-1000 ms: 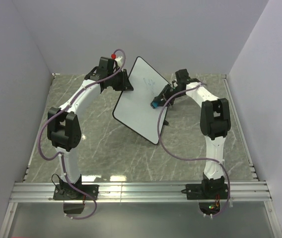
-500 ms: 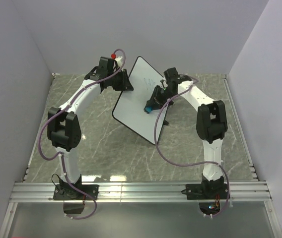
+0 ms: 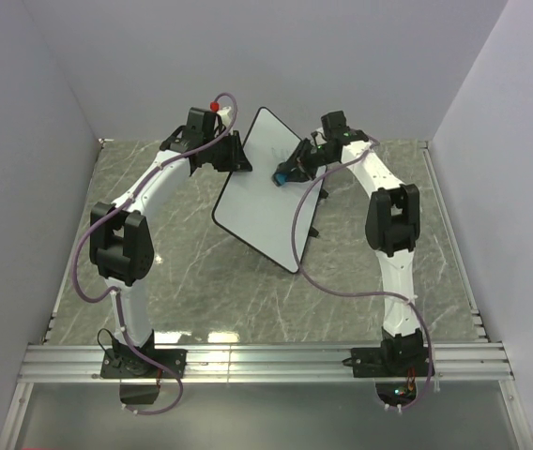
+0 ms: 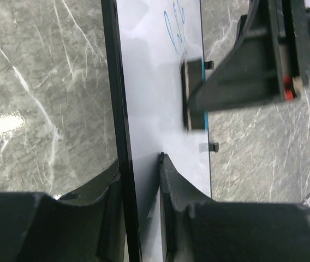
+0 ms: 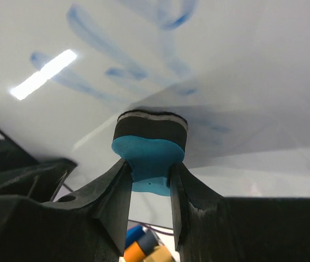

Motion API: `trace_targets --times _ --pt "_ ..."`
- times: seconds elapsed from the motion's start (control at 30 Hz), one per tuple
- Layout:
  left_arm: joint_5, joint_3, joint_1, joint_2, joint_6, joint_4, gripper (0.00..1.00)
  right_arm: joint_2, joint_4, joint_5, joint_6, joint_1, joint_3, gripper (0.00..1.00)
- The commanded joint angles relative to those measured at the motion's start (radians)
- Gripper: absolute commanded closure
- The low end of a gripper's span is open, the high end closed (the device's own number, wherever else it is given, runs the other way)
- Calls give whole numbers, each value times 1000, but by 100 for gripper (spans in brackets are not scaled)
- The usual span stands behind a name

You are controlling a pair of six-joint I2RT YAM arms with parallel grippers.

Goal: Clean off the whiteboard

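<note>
We see the whiteboard, a glossy white panel with a thin black frame and rounded corners, standing tilted on its lower edge near the back middle of the grey, white-veined marble tabletop. The left hand is clenched on the board's left edge, one black finger on each side of the frame. The right hand grasps a small eraser, soft blue foam backed by a black felt layer, whose felt face lies flat against the board's upper part. Around it we see blue writing, its loops partly smeared into pale streaks. Compared with half a second ago, the right hand and eraser have climbed from the middle of the board toward its top edge, while the board and the left hand are where they were.
</note>
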Motion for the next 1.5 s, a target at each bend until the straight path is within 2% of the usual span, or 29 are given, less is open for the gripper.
trace_targets --times 0.0,0.23,0.43,0.5,0.67,0.83,0.93,1.1,1.3,1.47 --pt "124 -56 -98 45 103 -187 100 88 22 100 -24 -10 -23 100" --pt "110 -40 -98 54 108 -192 100 102 -61 177 -76 -65 -94 100" --pt "112 -26 -98 63 120 -204 100 149 -107 183 -61 -47 32 100" --pt "118 -22 -98 71 126 -207 100 154 -45 130 -38 -38 61 100" --pt "138 -16 -97 78 143 -219 100 175 165 25 143 -27 83 100" --pt "164 7 -98 91 160 -245 100 279 245 27 258 -39 244 100" --pt "168 20 -98 100 173 -274 100 315 345 40 400 -52 264 100" --pt "142 36 -98 108 193 -316 100 373 345 106 465 -72 333 100" --pt "116 53 -111 120 201 -333 100 378 252 103 409 -76 313 100" --pt "130 70 -118 138 201 -333 100 281 112 30 242 -56 134 100"
